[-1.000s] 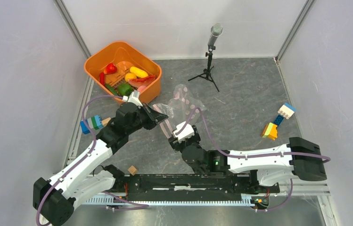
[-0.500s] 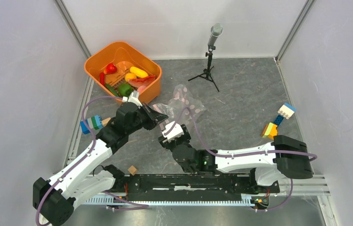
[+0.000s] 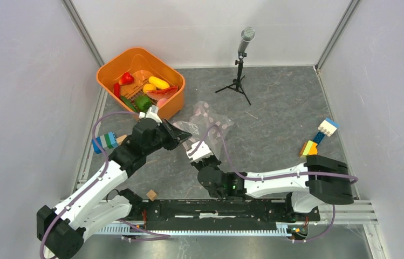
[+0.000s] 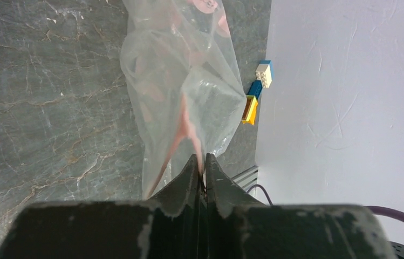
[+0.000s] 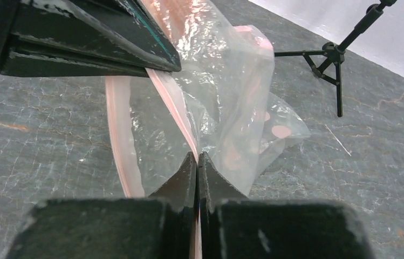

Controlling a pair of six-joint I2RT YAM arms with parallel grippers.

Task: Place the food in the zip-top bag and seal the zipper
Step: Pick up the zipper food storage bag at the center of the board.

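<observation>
**Desk:** Where is the zip-top bag point(image 3: 210, 117)?

**Me:** I see it on the counter point(image 3: 280, 108), just right of the orange basket point(image 3: 114, 62). Its near end is gathered up between my two tools, and the rest trails away toward the microphone stand point(image 3: 240, 65).

**Desk:** Left tool?

**Me:** My left tool point(image 4: 202, 159) is closed, pinching the bag at the pink zipper point(image 4: 187, 127). The clear dotted film fans out from its tips.

**Desk:** And the right one?

**Me:** My right tool point(image 5: 197, 157) is closed as well. It nips the same pink strip close to the left one's fingers point(image 5: 81, 38), which cross the top of my right wrist view.

**Desk:** The food?

**Me:** The food point(image 3: 145, 90) lies in the basket as red, yellow and green pieces. Coloured blocks point(image 3: 318, 139) sit well apart, by the right wall.
</observation>
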